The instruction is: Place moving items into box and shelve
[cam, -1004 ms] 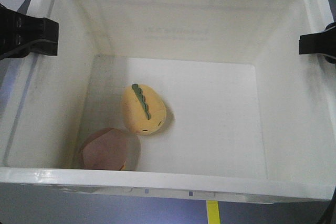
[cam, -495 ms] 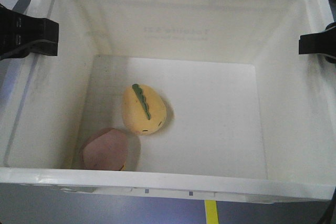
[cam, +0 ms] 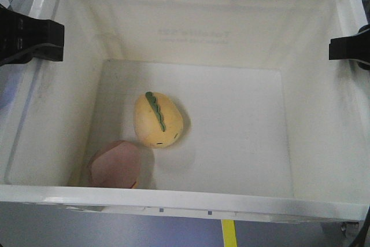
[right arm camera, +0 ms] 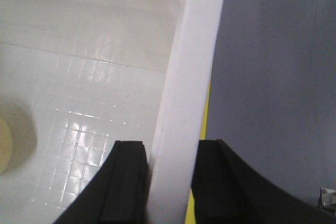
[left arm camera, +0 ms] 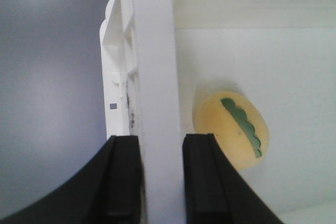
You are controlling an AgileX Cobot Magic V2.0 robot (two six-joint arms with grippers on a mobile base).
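- Faint dark print [cam: 193, 34] runs across the box's far inner wall, between the two grippers. It is too washed out to read from here.
- The left gripper [left arm camera: 160, 145] is clamped on the rim of the white box [cam: 191, 198]. One black finger [left arm camera: 123, 177] sits outside the side wall and the other inside, both pressed against it.
- The right gripper [right arm camera: 169, 153] pinches the opposite rim the same way, with a finger on each face of the wall.
- The yellow egg [cam: 159, 121] with its green scalloped stripe lies on the gridded bottom of the box. It is inward of the left gripper and much nearer to it than to the right one.
- The pink lump [cam: 114, 164] sits in the near corner on the left gripper's side, just beside the egg. I cannot tell whether they touch.
- A yellow strip [cam: 229, 234] on the grey floor shows below the box's near rim.
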